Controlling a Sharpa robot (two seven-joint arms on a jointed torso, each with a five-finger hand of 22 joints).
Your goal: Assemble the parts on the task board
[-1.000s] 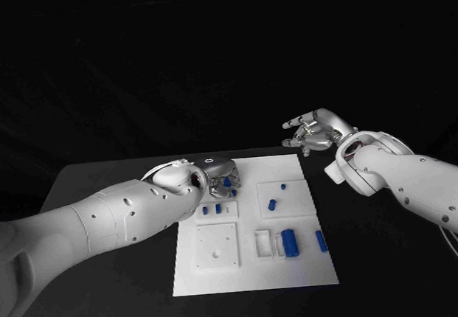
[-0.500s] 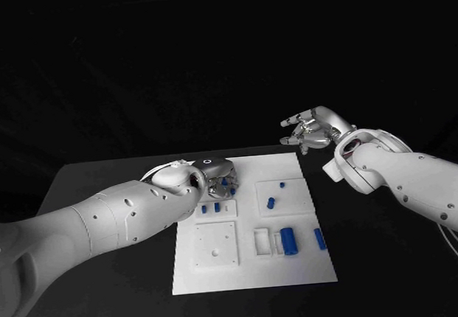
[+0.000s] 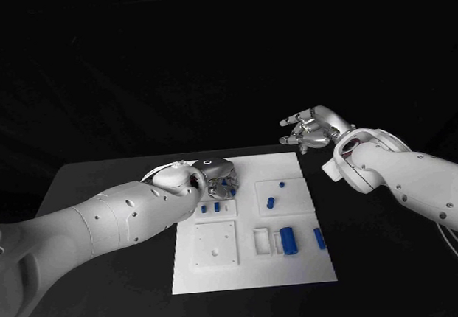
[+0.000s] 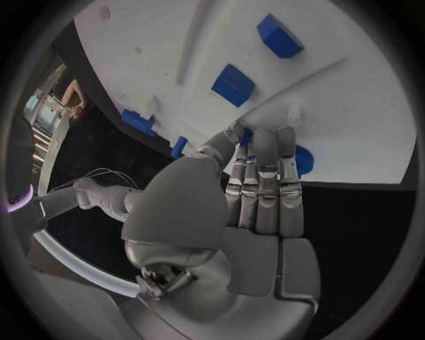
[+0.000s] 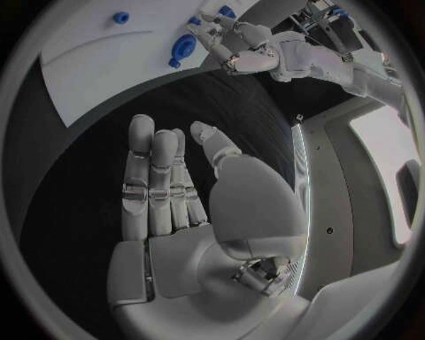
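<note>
1. Head view: the left hand is down on the task board at its eleven o'clock corner among blue parts; I cannot tell whether it grips one. The right hand hovers off-board at one o'clock, fingers apart, empty.
2. Left wrist view: fingertips touch a blue part; a glancing contact could knock it off the board.
3. Right wrist view: palm bare.

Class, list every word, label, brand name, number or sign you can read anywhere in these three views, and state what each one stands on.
None: no readable text stands on anything in these views.
The task board is plain white, with no printing visible.
The blue parts carry no marks.
The left hand has a small ring-shaped mark on its back, not a readable letter or number.
The right hand and both white arms show no brand or label.
</note>
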